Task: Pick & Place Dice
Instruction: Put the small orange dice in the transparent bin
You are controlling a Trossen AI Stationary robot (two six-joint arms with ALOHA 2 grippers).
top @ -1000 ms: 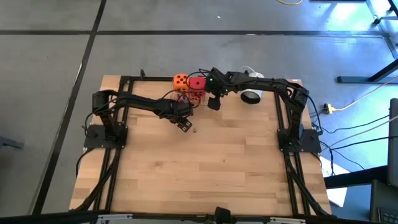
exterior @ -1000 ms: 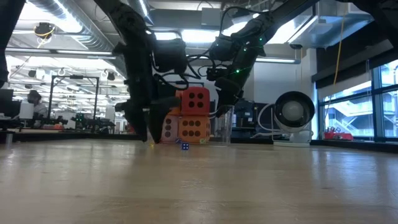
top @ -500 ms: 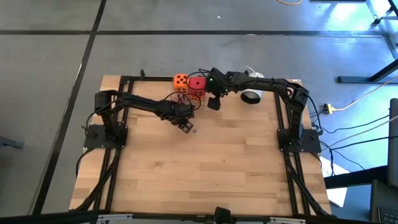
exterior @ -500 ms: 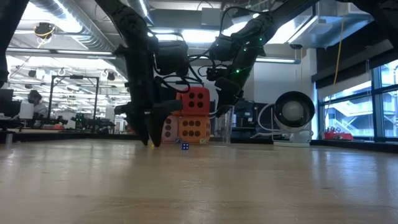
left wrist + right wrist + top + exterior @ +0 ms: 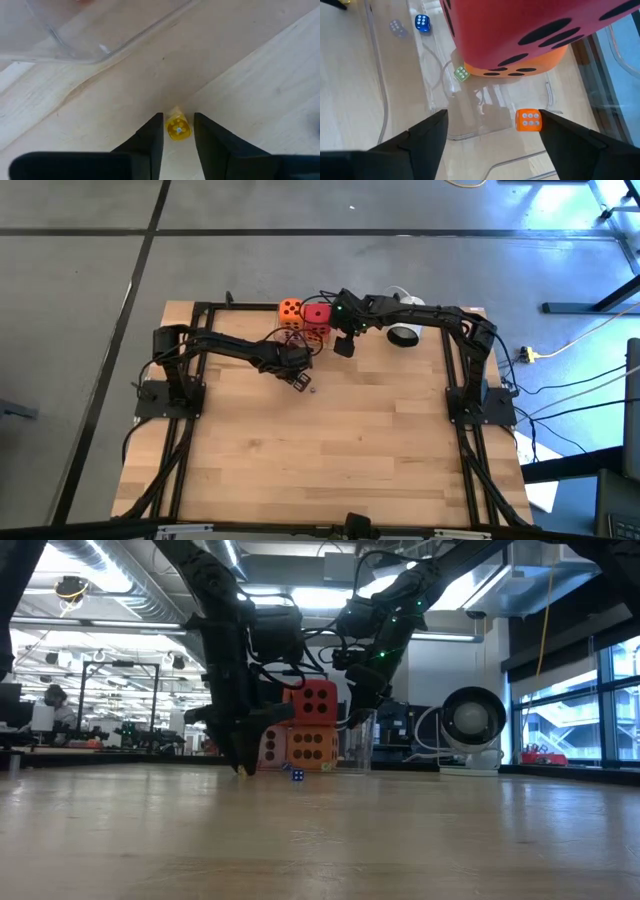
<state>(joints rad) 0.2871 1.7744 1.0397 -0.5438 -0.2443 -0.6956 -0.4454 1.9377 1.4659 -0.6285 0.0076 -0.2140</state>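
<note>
The red die (image 5: 313, 702) sits on top of an orange die (image 5: 312, 746) near the table's far edge. The pale pink die (image 5: 272, 747) stands beside that orange one, and a second orange die (image 5: 290, 309) sits on top of the pink one. My left gripper (image 5: 178, 116) is low over the wood in front of the dice, open by a narrow gap. Its fingers stand on either side of a tiny yellow bead die (image 5: 178, 129) that lies on the table. My right gripper (image 5: 492, 115) hovers wide open above a clear cup (image 5: 357, 745) next to the stack.
Tiny bead dice lie around the stack: a blue one (image 5: 422, 22), a green one (image 5: 461, 74) and an orange one (image 5: 528, 120). A white fan (image 5: 403, 333) stands near the far right of the table. Bare wood (image 5: 330, 450) stretches toward the near edge.
My left gripper has narrowed its opening, staying low over the wood by the tiny yellow die. The dice and my right arm have kept still.
</note>
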